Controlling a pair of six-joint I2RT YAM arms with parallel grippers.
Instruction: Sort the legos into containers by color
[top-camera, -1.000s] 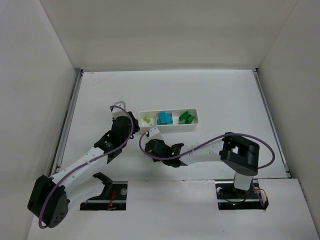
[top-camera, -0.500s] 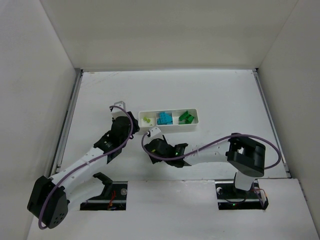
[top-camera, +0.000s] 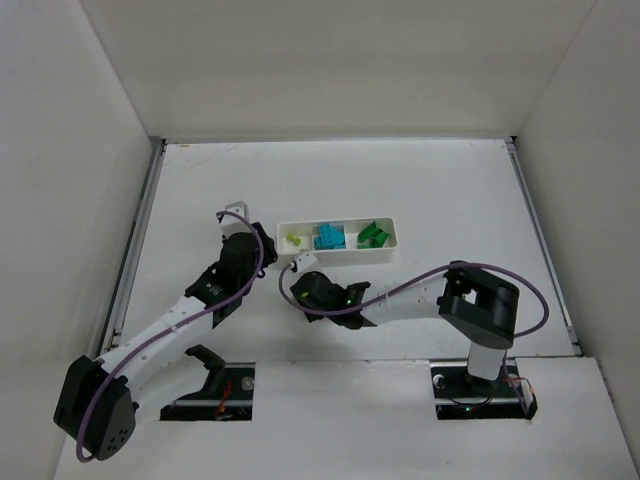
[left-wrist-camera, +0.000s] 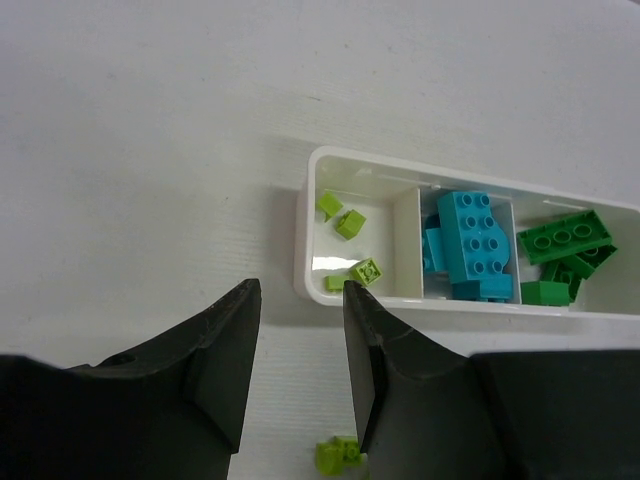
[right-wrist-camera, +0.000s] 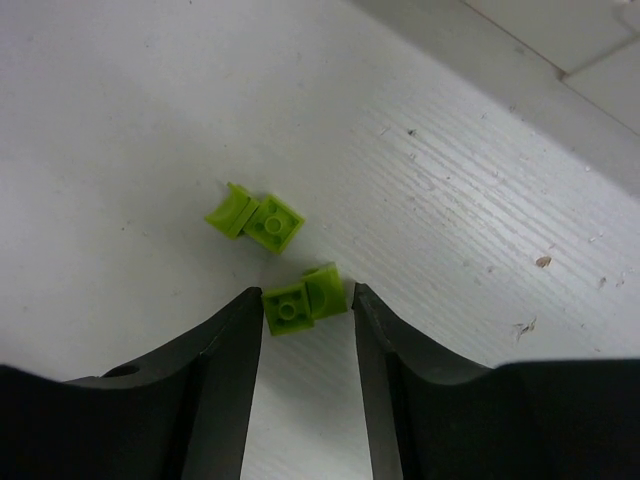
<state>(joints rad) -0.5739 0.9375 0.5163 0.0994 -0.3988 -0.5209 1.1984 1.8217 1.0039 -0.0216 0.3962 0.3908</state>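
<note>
The white tray (top-camera: 386, 249) lies mid-table with its three containers filled by color: pale lime legos (top-camera: 293, 239) on the left, cyan (top-camera: 329, 238) in the middle, dark green (top-camera: 373, 235) on the right. In the left wrist view the tray's rim (left-wrist-camera: 305, 215) is just ahead of my left gripper (left-wrist-camera: 300, 288), which is open and empty. A loose lime lego (left-wrist-camera: 338, 455) lies on the table below it. My right gripper (right-wrist-camera: 306, 293) is open, its tips straddling a lime lego pair (right-wrist-camera: 290, 305) on the table. Another lime pair (right-wrist-camera: 258, 218) lies just beyond.
White enclosure walls (top-camera: 90, 120) surround the table on three sides. The white tray's side runs across the upper right of the right wrist view. Both arms crowd the area near the tray's left end (top-camera: 282, 240).
The right gripper's jaws widened and then narrowed around the lime lego pair, and the right arm shifted slightly. The left arm has not moved.
</note>
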